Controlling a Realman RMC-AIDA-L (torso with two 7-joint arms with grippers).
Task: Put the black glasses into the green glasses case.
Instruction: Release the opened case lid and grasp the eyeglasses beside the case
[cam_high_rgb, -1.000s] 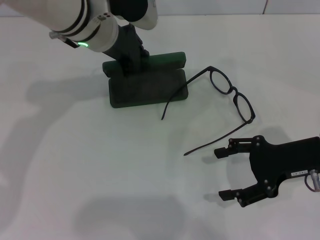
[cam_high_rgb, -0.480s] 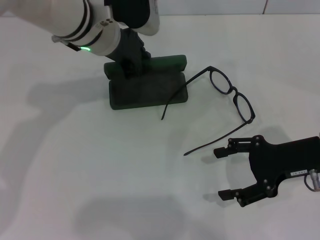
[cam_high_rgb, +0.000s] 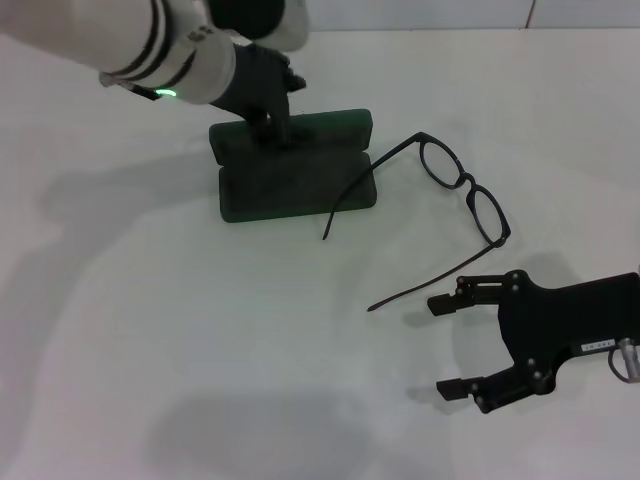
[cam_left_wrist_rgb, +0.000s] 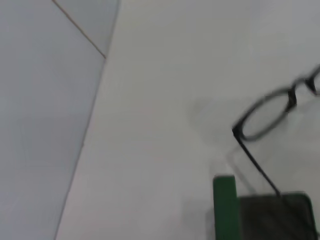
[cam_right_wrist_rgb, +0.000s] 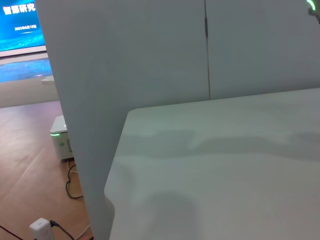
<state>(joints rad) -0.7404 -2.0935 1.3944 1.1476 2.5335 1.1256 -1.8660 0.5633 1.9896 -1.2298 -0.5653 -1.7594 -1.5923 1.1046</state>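
Note:
The green glasses case (cam_high_rgb: 296, 186) lies open on the white table, its lid towards the back. My left gripper (cam_high_rgb: 276, 122) is down at the lid's left part, touching or just above it. The black glasses (cam_high_rgb: 466, 184) lie unfolded to the right of the case, one temple arm resting across the case's right end. In the left wrist view, one lens of the glasses (cam_left_wrist_rgb: 264, 118) and a corner of the case (cam_left_wrist_rgb: 226, 205) show. My right gripper (cam_high_rgb: 437, 347) rests open near the front right, just in front of the other temple arm's tip, holding nothing.
The white table (cam_high_rgb: 200, 340) stretches left and front of the case. The right wrist view shows a table edge (cam_right_wrist_rgb: 116, 165), grey partition panels (cam_right_wrist_rgb: 125, 55) and the floor beyond.
My left arm has barely moved; its fingers now sit over the lid. Glasses and right gripper have not moved.

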